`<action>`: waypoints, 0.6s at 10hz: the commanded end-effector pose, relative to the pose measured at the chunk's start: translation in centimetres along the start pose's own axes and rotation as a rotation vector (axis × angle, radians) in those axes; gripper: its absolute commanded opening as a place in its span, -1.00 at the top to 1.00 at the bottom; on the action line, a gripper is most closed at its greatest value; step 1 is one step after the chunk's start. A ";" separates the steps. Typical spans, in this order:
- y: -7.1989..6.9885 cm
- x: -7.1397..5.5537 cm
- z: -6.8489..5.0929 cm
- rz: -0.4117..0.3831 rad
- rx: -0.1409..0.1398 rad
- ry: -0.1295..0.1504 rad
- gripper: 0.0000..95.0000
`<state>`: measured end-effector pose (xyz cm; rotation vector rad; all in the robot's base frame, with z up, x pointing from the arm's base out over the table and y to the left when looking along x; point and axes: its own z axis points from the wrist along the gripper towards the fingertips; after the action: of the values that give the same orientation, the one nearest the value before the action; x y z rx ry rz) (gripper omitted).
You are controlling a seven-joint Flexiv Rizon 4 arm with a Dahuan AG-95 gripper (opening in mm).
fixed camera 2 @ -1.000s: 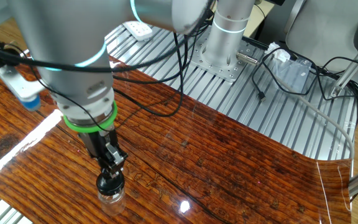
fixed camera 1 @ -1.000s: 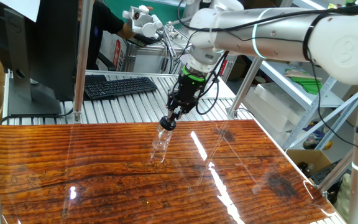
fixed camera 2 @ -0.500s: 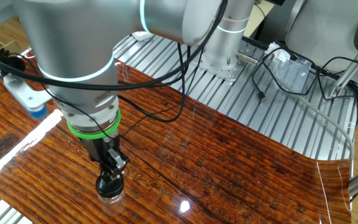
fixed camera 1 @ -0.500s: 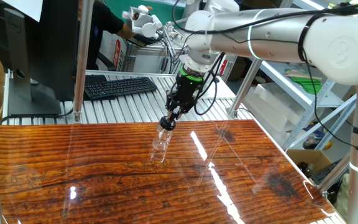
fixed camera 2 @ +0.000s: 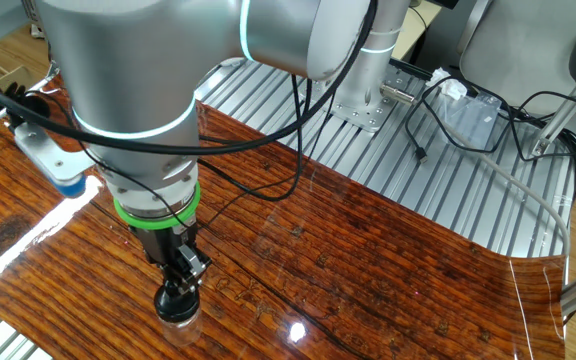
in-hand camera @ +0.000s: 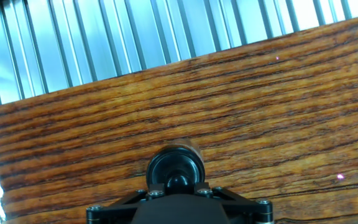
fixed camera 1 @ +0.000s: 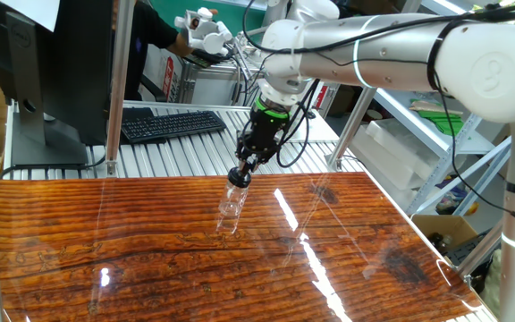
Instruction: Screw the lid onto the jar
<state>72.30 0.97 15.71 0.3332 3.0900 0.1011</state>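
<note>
The small clear jar (fixed camera 1: 231, 207) stands upright on the wooden table (fixed camera 1: 150, 268). It also shows in the other fixed view (fixed camera 2: 180, 322). The round black lid (fixed camera 1: 239, 177) sits on the jar's neck. It also shows in the other fixed view (fixed camera 2: 175, 301) and low in the hand view (in-hand camera: 174, 169). My gripper (fixed camera 1: 240, 173) points down over the jar and is shut on the lid, with its fingers either side of it. In the hand view most of the jar is hidden under the lid.
A black keyboard (fixed camera 1: 172, 124) and a monitor (fixed camera 1: 56, 63) stand on the metal slatted surface behind the table. A white and blue object (fixed camera 2: 53, 160) lies at the table's left edge in the other fixed view. Cables (fixed camera 2: 448, 110) lie on the slats.
The arm's wrist has turned about the jar's axis while the gripper stays shut on the lid; the jar stays in place.
</note>
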 end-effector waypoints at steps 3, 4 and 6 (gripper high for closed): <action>0.3 -0.4 0.3 -0.012 0.011 -0.007 1.00; 0.3 -0.5 0.4 -0.018 0.019 -0.008 1.00; 0.4 -0.4 0.4 -0.039 0.058 -0.016 1.00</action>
<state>72.70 1.33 15.42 0.2789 3.0844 0.0156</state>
